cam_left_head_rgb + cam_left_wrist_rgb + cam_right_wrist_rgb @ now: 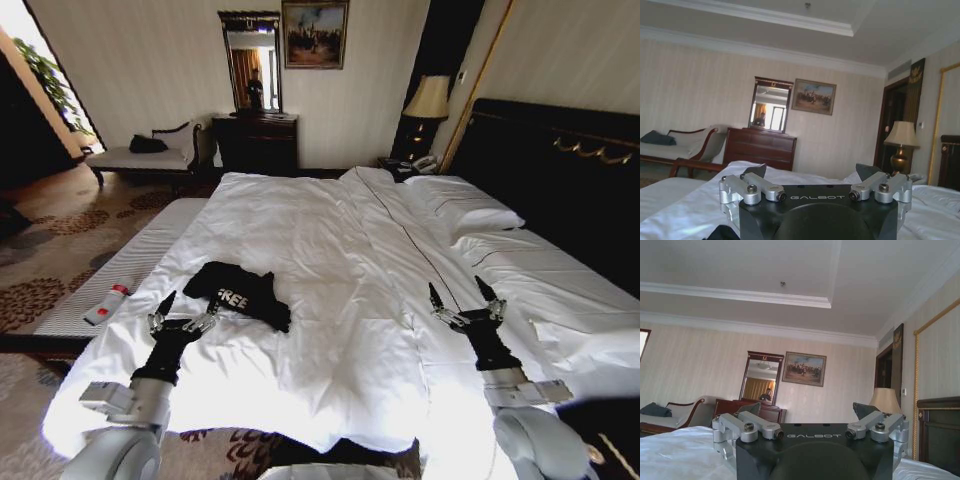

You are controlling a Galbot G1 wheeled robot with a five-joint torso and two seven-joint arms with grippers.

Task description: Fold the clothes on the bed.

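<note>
Black fabric with white "FREE" lettering identifies the T-shirt (238,293), which lies crumpled on the white duvet (330,300) of the bed (560,275), on the robot's left half of the mattress and close to the near edge. The garment forms an elongated heap whose long axis runs diagonally, from the far-left end down to the near-right end. The lettering faces upward near the middle of the heap.

Left gripper (185,312) hovers over the duvet just beside the near-left end of the T-shirt, jaws spread wide and holding nothing. In the left wrist view the left gripper (812,172) shows both fingers apart, with a dark scrap of the T-shirt (722,233) beside the gripper body.

Right gripper (462,297) hovers over the right half of the bed, well apart from the T-shirt, jaws also spread wide and empty; the right wrist view shows the right gripper (807,411) the same way.

A striped bench (110,285) stands along the bed's left side, carrying a small white-and-red object (106,304).
</note>
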